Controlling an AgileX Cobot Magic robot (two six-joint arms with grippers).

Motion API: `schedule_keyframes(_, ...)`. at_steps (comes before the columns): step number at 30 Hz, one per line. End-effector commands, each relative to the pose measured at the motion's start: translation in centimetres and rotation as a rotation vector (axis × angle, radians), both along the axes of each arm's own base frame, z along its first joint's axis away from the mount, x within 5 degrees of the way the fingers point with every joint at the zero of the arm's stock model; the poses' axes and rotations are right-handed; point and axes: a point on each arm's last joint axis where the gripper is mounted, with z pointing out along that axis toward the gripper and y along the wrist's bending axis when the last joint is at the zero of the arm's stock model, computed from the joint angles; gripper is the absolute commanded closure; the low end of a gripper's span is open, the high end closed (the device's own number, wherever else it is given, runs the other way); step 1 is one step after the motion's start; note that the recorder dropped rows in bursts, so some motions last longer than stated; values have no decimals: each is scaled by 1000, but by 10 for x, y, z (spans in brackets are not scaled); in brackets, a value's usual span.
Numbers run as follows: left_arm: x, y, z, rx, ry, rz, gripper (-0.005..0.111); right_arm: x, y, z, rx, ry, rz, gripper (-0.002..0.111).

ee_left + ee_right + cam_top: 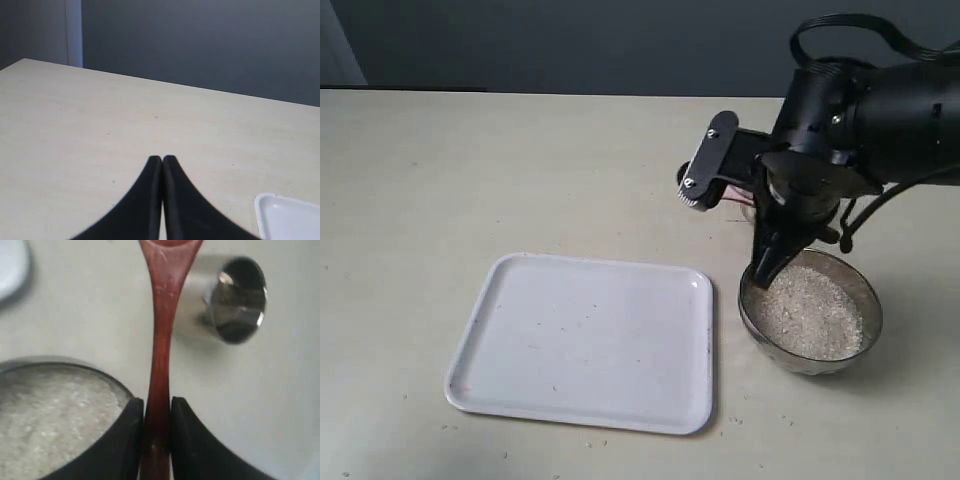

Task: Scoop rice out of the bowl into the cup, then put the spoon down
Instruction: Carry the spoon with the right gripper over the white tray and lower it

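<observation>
My right gripper (157, 403) is shut on the straight handle of the reddish-brown wooden spoon (162, 325). The spoon's small oval end runs out of the wrist view's edge. In the exterior view the right gripper (767, 270) points down at the near-left rim of the wide translucent bowl (865, 300), which is filled with white rice (810, 312). In the right wrist view, rice (50, 410) and the bowl rim (107, 377) lie beside the fingers. The small steel cup (237, 297) stands on the table past the spoon handle, apart from it. My left gripper (162, 160) is shut and empty above bare table.
A white rectangular tray (590, 340) lies left of the bowl, with its corner (290, 217) showing in the left wrist view. The black right arm (860, 110) hangs over the table's back right and hides the cup in the exterior view. A few grains lie scattered near the tray.
</observation>
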Motion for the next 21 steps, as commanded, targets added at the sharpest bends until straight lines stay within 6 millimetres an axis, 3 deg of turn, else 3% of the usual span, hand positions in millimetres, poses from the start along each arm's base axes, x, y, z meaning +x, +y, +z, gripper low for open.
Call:
schedule_keyframes(1,0,-1,2,1,-19,-10,106,-13,19,6,58,-3,94,109)
schedule_keyframes(13,0,-1,2,1,-19,-10,106,-47,73,7,409,50,233,109)
schedule_keyframes(21,0,-1,2,1,-19,-10,106,-48,79,-19,403,146,158,109)
